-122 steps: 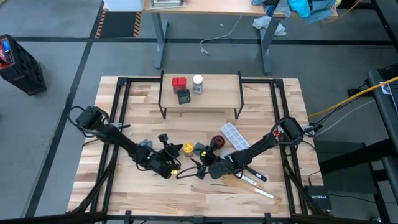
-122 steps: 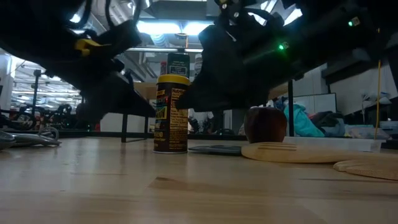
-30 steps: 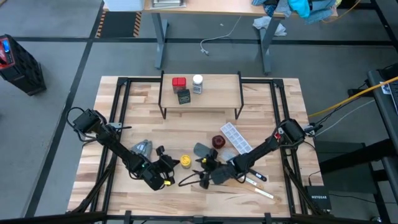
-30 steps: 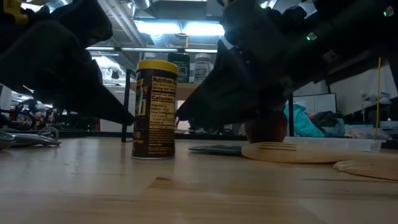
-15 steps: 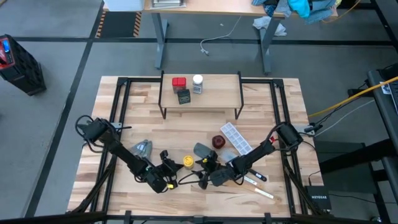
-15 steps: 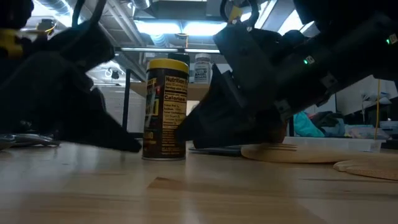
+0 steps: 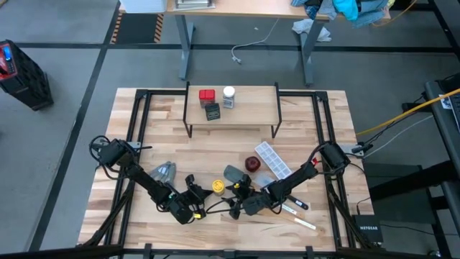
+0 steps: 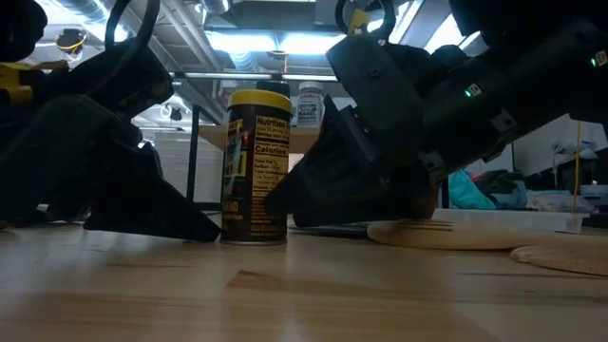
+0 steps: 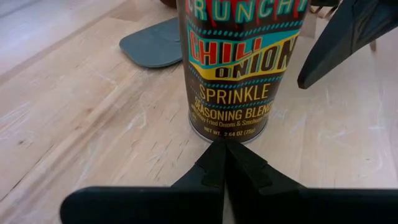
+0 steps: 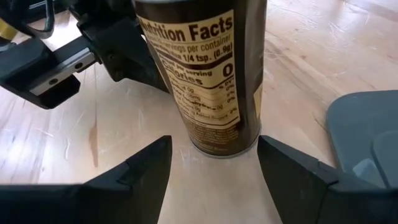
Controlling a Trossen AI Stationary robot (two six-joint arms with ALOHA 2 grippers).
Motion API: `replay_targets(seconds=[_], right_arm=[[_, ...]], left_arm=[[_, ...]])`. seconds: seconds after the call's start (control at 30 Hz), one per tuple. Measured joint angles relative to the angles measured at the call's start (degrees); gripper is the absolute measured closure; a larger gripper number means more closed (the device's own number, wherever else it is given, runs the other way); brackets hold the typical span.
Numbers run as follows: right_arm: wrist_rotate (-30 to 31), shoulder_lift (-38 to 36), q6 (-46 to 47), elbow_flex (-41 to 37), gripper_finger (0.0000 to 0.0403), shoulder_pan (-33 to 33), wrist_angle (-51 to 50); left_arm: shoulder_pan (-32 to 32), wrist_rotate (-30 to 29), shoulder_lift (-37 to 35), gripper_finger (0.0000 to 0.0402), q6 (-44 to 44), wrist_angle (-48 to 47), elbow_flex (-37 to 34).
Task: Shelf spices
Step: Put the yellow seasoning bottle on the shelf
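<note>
The yellow-lidded amber jar [image 7: 216, 187] stands upright on its base on the tabletop, near the front edge, between both grippers. My left gripper [image 9: 222, 147] is shut, its joined tips at the jar's foot on the left side. My right gripper [image 10: 213, 144] is open and low on the jar's right side, one fingertip on either side of the jar's base [image 10: 222, 144], with no touch that I can make out. The shelf [image 7: 248, 115] stands at the far side and carries the red tin [image 7: 207, 95], the dark tin [image 7: 212, 111] and the white-capped jar [image 7: 228, 96]. My left gripper meets the jar at its bottom rim [image 9: 227, 138] with its shut fingertips [image 8: 213, 232]. It comes nearly level along the tabletop from the table's left. The jar stays upright on the table.
Grey measuring spoons [image 7: 162, 171] lie left of the jar. A grey flat piece [image 7: 233, 173], the dark red apple [image 7: 251, 164] and a clear compartment tray [image 7: 273, 158] lie to its right. Wooden utensils [image 7: 296, 213] lie at the front right.
The jar has slid a little toward the near edge and turned about its upright axis, so a different part of the label faces the near edge. My right gripper has come down closer to the tabletop beside the jar. My left arm has shifted toward the jar.
</note>
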Motion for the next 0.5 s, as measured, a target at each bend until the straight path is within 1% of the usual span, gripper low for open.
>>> replay_targets(seconds=[0.13,0.37,0.5], right_arm=[[-0.8,0.0,0.0,0.0,0.0159,0.0,0.4],[-4.6,0.0,-0.4,0.0,0.0159,0.0,0.5],[-4.7,0.0,-0.4,0.0,0.0159,0.0,0.5]], left_arm=[[0.0,0.0,0.0,0.0399,0.0,0.0,0.0],[0.0,0.0,0.0,0.0399,0.0,-0.2,0.0],[0.0,0.0,0.0,0.0399,0.3,-0.2,0.0]])
